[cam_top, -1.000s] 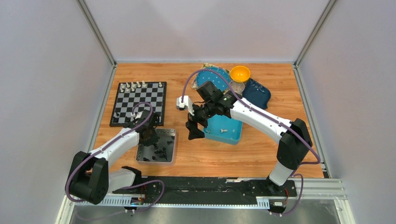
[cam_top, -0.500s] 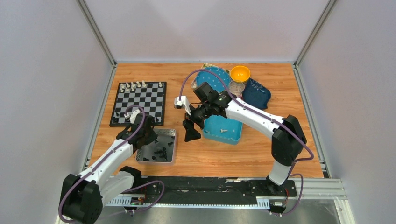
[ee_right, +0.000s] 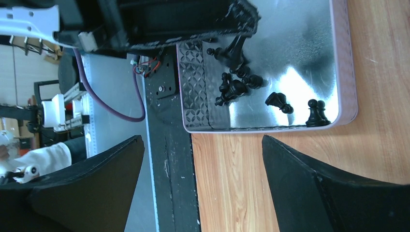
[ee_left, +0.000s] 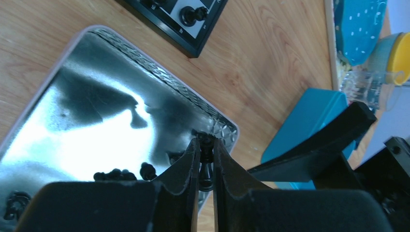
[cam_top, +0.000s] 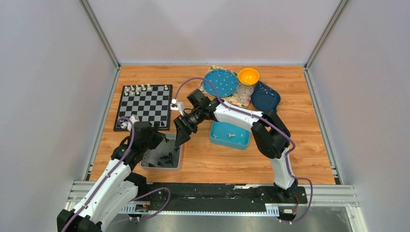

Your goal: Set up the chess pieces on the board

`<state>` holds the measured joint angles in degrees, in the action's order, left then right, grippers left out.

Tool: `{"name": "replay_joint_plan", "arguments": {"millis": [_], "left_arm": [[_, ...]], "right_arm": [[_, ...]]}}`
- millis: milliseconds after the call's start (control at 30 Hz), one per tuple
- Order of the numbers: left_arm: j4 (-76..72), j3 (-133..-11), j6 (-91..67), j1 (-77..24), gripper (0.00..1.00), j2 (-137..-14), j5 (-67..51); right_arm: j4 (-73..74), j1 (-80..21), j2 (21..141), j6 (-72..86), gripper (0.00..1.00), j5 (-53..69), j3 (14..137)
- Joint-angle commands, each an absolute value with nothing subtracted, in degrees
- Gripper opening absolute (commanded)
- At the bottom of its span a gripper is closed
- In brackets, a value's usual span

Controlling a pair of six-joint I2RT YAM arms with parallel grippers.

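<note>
Your left pincer [ee_left: 206,145] was closed tight on one black chessman [ee_left: 207,170], pinched between both fingers with only a thin gap left. It sat above the silver tray [ee_left: 96,121], near the tray corner facing the blue tray [ee_left: 309,123]. Couldn't tell if the piece touched the tray floor.

In the top view that pincer [cam_top: 155,139] was over the far edge of the tray. Your right pincer [cam_top: 182,137] was wide open, nothing in it. It hung just beside the tray's far right corner, between the silver tray and the blue tray. From the right wrist, the fingers [ee_right: 329,188] were spread far apart, with wood and the tray's end below.

The loose black pieces [ee_right: 239,84] were bunched in the silver tray, most lying down. A pawn [ee_right: 314,115] stood near the rim.

The board [cam_top: 145,108] lay on the left of the bench [cam_top: 217,159], just beyond the silver tray. The cream pieces [cam_top: 144,88] lined its far row. One black piece [ee_left: 192,14] stood on a near corner square.

The blue tray held small pale bits, too small to name. An orange bowl [cam_top: 248,76], a clear cup [cam_top: 244,90], a dotted blue plate [cam_top: 220,82] and a dark blue plate [cam_top: 266,96] were grouped at the far side.
</note>
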<state>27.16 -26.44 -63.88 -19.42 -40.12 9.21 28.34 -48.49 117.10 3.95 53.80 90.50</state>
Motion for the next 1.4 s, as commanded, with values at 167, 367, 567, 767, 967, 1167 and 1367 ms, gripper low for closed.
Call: {"name": "replay_joint_plan", "arguments": {"millis": [167, 367, 567, 767, 967, 1167, 1367], "left_arm": [[24.6, -26.0, -72.1, -19.5, 0.11, -37.6, 4.0], [22.5, -25.2, -75.0, -19.5, 0.11, -37.4, 2.2], [20.7, -25.0, -77.0, -19.5, 0.11, -37.6, 1.7], [19.7, -24.8, -77.5, -19.6, 0.11, -38.2, 1.0], [19.6, -24.7, -77.9, -19.5, 0.11, -38.1, 0.8], [19.5, -24.8, -77.5, -19.5, 0.13, -37.8, 0.4], [21.2, -25.4, -75.2, -19.5, 0.40, -35.6, -1.0]], "right_arm": [[19.4, -49.5, 119.9, 17.7, 0.92, 55.0, 95.3], [17.6, -49.8, 120.9, 20.7, 0.87, 53.8, 95.6], [17.1, -49.8, 121.5, 21.9, 0.73, 52.4, 96.0], [17.1, -49.8, 122.1, 23.0, 0.59, 51.9, 96.7], [17.1, -49.8, 122.3, 23.1, 0.41, 51.2, 96.4], [17.1, -49.7, 122.1, 22.9, 0.11, 51.2, 96.0], [17.2, -49.7, 120.9, 21.2, 0.00, 52.2, 94.7]]}}
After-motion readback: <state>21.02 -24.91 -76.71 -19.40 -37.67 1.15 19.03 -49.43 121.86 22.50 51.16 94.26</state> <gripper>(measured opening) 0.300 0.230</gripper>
